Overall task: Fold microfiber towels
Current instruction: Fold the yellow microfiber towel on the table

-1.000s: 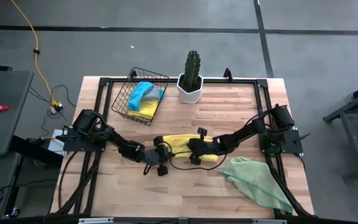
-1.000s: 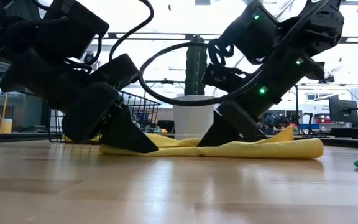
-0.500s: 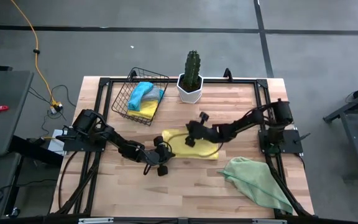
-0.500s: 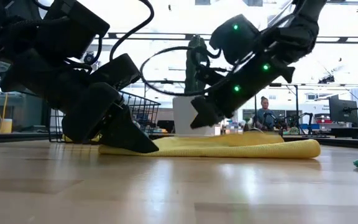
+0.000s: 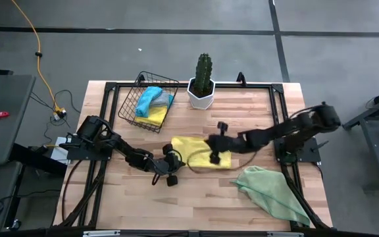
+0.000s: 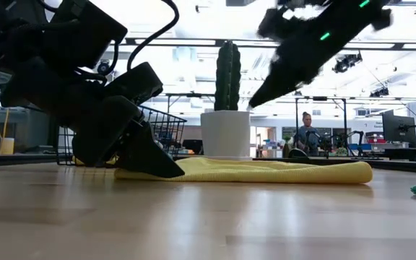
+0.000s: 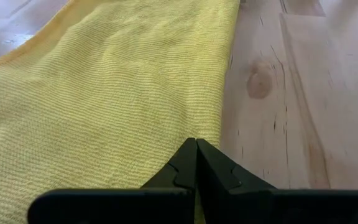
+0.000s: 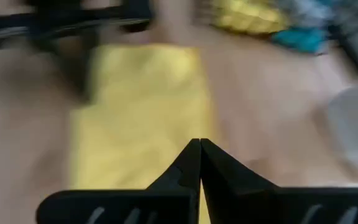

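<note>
A yellow microfiber towel (image 5: 189,148) lies folded flat in the middle of the table; it also fills the left wrist view (image 7: 104,93). My left gripper (image 5: 176,157) is shut, and its tip rests on the towel's left end (image 6: 181,173). My right gripper (image 6: 253,102) is shut too. It hangs in the air over the towel's right half (image 5: 210,146), touching nothing. In the right wrist view its shut fingers (image 8: 199,149) point down at the blurred towel (image 8: 142,112). My left gripper presses its shut fingertips (image 7: 196,149) down on the top of the yellow towel, close to one long edge (image 7: 219,124) at the towel's left end. The fingers slant down from the table's left side. The towel lies flat on the table under them.
A wire basket (image 5: 131,108) at the far left holds blue and yellow towels. Beside it stands a cactus in a white pot (image 5: 202,82). A pale green towel (image 5: 272,191) lies crumpled at the near right corner. A person (image 6: 307,133) sits far back in the room.
My right gripper, still shut, has lifted off the yellow towel and gone up, drawing back a little toward the table's right edge. The towel's right end, raised a second ago, now lies flat. My left gripper has kept still on the towel.
</note>
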